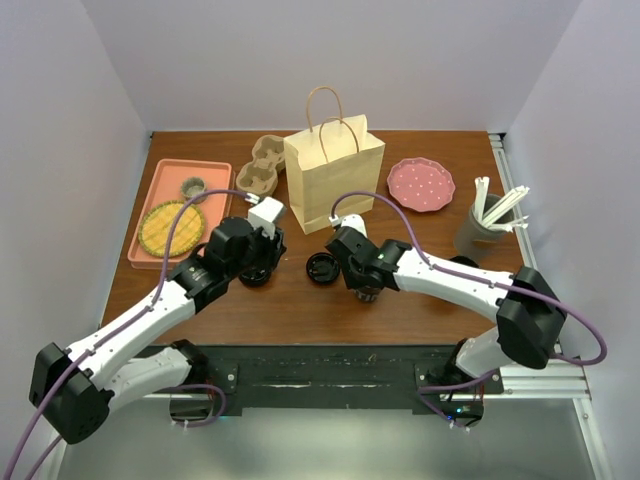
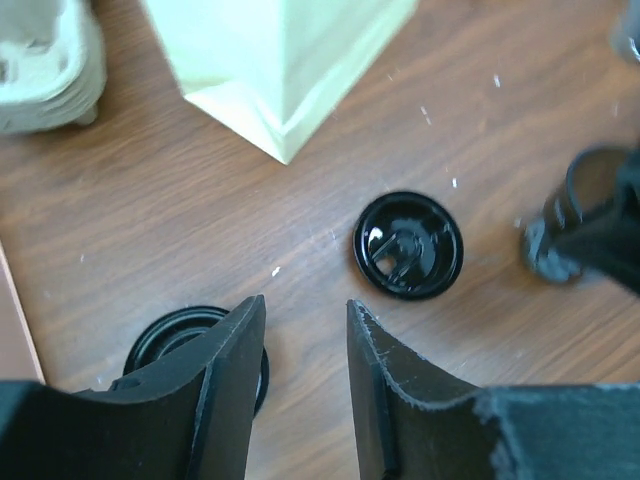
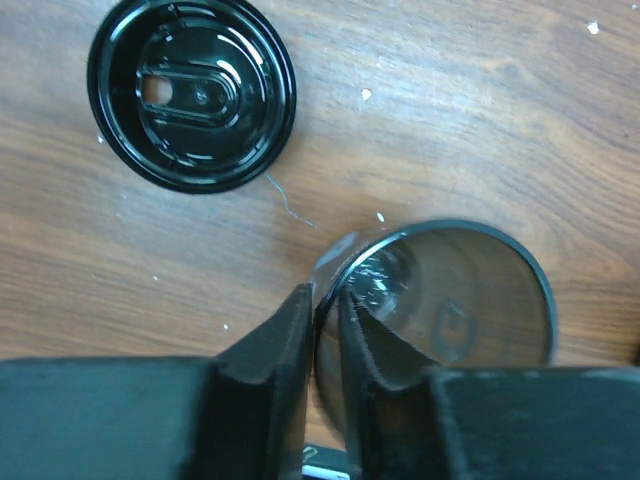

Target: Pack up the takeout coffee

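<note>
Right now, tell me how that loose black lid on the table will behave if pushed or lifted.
The loose black lid looks thin and glossy, so it is probably light and would likely slide on the wooden table rather than tip. Lying flat, its low rim may be hard to pinch and could flex.

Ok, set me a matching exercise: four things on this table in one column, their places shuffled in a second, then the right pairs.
Things:
1. paper bag
2. loose black lid
3. pink dotted plate
4. pulp cup carrier

Places:
A. left of the bag, at the back
B. standing upright, middle back
C. right of the bag
D. flat on the wood in front of the bag

Pairs: 1-B; 2-D; 3-C; 4-A
</note>
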You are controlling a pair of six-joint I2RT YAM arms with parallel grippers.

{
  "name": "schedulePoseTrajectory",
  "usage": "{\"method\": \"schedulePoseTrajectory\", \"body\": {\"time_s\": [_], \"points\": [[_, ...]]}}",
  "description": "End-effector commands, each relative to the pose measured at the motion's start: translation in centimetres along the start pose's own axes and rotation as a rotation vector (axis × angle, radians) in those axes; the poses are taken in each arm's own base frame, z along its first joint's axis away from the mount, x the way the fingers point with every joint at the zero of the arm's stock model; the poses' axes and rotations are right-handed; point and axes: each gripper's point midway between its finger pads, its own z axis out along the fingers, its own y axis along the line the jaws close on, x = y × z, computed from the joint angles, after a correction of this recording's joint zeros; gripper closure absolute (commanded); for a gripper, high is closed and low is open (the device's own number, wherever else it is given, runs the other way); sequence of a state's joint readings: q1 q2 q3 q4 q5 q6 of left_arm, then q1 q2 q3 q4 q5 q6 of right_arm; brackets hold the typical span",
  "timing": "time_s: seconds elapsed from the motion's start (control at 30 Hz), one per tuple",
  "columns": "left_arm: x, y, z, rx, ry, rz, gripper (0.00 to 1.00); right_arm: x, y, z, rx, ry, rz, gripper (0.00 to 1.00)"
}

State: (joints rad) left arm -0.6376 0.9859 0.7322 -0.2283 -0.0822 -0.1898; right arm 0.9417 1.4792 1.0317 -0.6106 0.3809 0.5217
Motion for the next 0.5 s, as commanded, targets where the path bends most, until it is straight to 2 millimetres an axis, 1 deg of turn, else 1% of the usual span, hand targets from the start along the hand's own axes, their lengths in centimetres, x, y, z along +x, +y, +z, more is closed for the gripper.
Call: {"method": "schedulePoseTrajectory", "body": {"time_s": [0.0, 0.03, 0.07, 0.1, 0.13, 0.17, 0.2, 0.23, 0.3, 0.33, 0.37, 0.4, 0.43, 0.47], "points": [[-1.4, -1.8, 0.5, 0.11, -0.083, 0.261, 0.57, -2.4, 1.0, -0.6, -0.022, -0.075, 0.083, 0.65], [-1.2, -2.4, 0.6, 0.129, -0.085, 0.292, 0.57, -3.0, 1.3, -1.0, -0.038, -0.087, 0.09, 0.62], [-1.3, -2.6, 0.7, 0.136, -0.093, 0.339, 0.57, -3.2, 1.4, -1.2, -0.042, -0.088, 0.102, 0.59], [-1.0, -2.8, 0.9, 0.145, -0.089, 0.368, 0.57, -2.9, 1.1, -1.5, -0.032, -0.074, 0.103, 0.59], [-0.7, -4.2, 0.8, 0.203, -0.087, 0.405, 0.57, -3.5, 0.9, -2.0, -0.021, -0.084, 0.115, 0.59], [-0.4, -4.5, 1.0, 0.216, -0.083, 0.456, 0.57, -3.8, 0.5, -2.7, -0.01, -0.091, 0.143, 0.59], [-0.2, -4.9, 1.1, 0.23, -0.083, 0.478, 0.57, -4.4, 0.2, -3.8, -0.001, -0.096, 0.151, 0.59], [0.2, -6.2, 1.0, 0.279, -0.085, 0.506, 0.56, -5.0, -0.4, -4.6, 0.022, -0.113, 0.164, 0.59], [0.5, -7.3, 1.5, 0.321, -0.091, 0.549, 0.56, -6.4, -1.8, -7.3, 0.046, -0.155, 0.204, 0.59], [0.6, -8.0, 1.6, 0.351, -0.092, 0.563, 0.56, -7.0, -2.9, -8.3, 0.082, -0.188, 0.229, 0.59], [1.1, -8.4, 2.2, 0.373, -0.079, 0.589, 0.56, -7.7, -3.8, -9.6, 0.083, -0.222, 0.254, 0.59], [1.6, -8.7, 2.6, 0.394, -0.068, 0.607, 0.55, -8.1, -4.8, -10.6, 0.094, -0.237, 0.277, 0.59], [1.7, -9.6, 2.7, 0.435, -0.066, 0.627, 0.55, -8.4, -5.4, -11.3, 0.097, -0.254, 0.294, 0.59], [2.6, -9.8, 3.4, 0.451, -0.035, 0.658, 0.55, -8.7, -6.1, -11.9, 0.098, -0.269, 0.317, 0.58]]}}
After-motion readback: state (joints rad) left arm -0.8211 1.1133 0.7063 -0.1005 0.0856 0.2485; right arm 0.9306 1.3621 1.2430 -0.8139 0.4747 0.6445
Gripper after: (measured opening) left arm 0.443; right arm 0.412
